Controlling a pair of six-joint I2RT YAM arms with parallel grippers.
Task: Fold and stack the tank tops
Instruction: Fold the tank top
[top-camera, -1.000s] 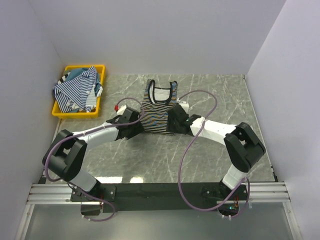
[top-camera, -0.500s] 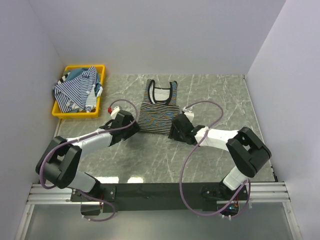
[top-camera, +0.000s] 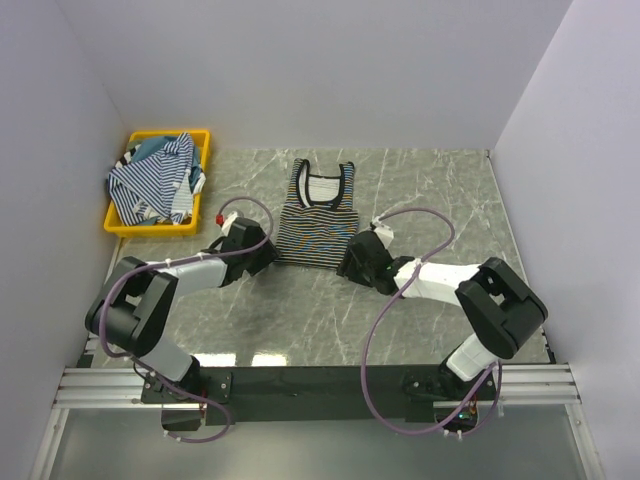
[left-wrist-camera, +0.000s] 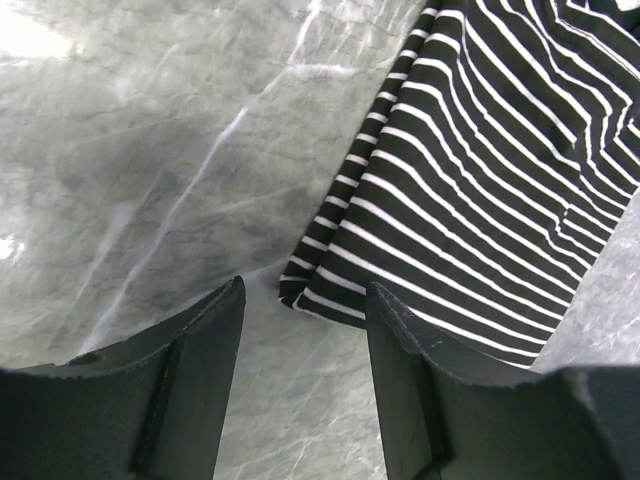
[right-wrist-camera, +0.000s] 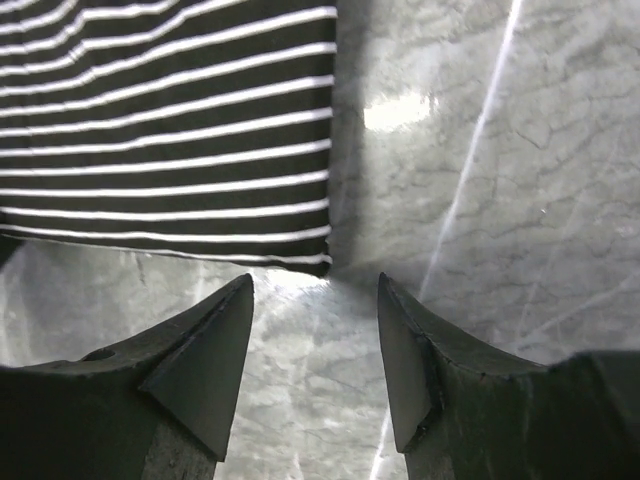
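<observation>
Your black tank top lies flat on the bench, mid-width & toward the far edge, scooped neck and straps pointing at the far edge, hem toward the near edge. It's black w/ thin white stripes and a white-trimmed neck. Stripes run wavy across the middle, so the fabric isn't fully smooth.

Your left claw sits low at the hem's left corner. In the left wrist view the fingers stand apart w/ nothing btwn them, and the corner of the top lies just past the tips, not touched.

Your right claw is at the hem's right corner, likewise spread & empty. In the right wrist view the corner of the top is just beyond the gap, w/ bare marble under the fingers.

The other tank tops, blue-and-white striped plus a bit of teal, are heaped in the yellow bin at the bench's far-left corner.
</observation>
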